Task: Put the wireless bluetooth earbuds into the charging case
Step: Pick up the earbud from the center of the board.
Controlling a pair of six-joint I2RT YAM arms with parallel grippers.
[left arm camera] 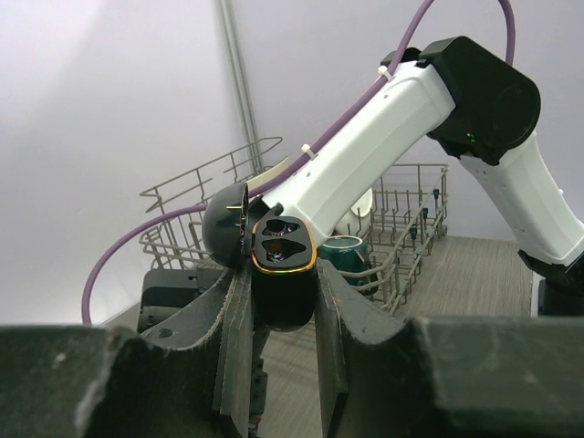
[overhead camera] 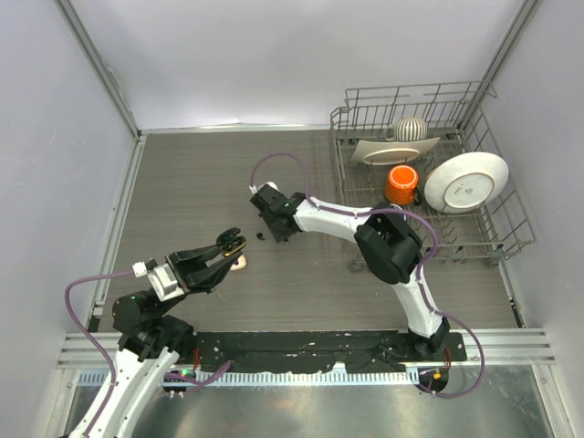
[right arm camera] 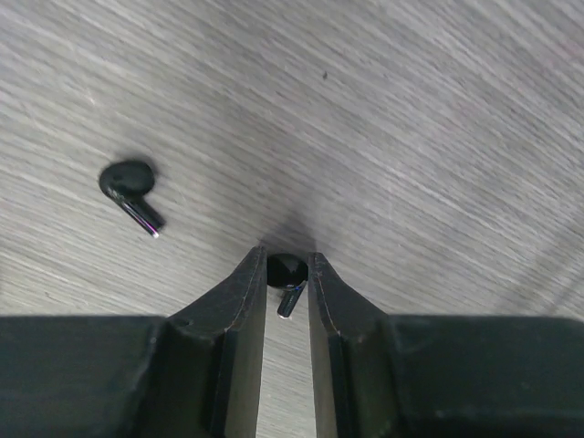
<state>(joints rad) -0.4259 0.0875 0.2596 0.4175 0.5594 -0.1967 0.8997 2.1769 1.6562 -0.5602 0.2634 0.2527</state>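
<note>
My left gripper [overhead camera: 232,247] is shut on an open black charging case [left arm camera: 283,285] with a gold rim and holds it above the table; its lid [left arm camera: 225,228] hangs open to the left and both wells look empty. My right gripper [overhead camera: 276,230] is down at the table, just right of the case. In the right wrist view its fingers [right arm camera: 245,283] are shut on a black earbud [right arm camera: 287,272], stem pointing to the front. A second black earbud [right arm camera: 130,189] lies loose on the table to the left; it also shows in the top view [overhead camera: 261,236]. Both earbuds are in view.
A wire dish rack [overhead camera: 474,239] stands at the right back with plates [overhead camera: 465,180], an orange cup [overhead camera: 401,183] and a striped cup [overhead camera: 410,129]. A small pale object [overhead camera: 240,264] lies on the table under my left gripper. The right arm [left arm camera: 365,155] stretches across the left wrist view.
</note>
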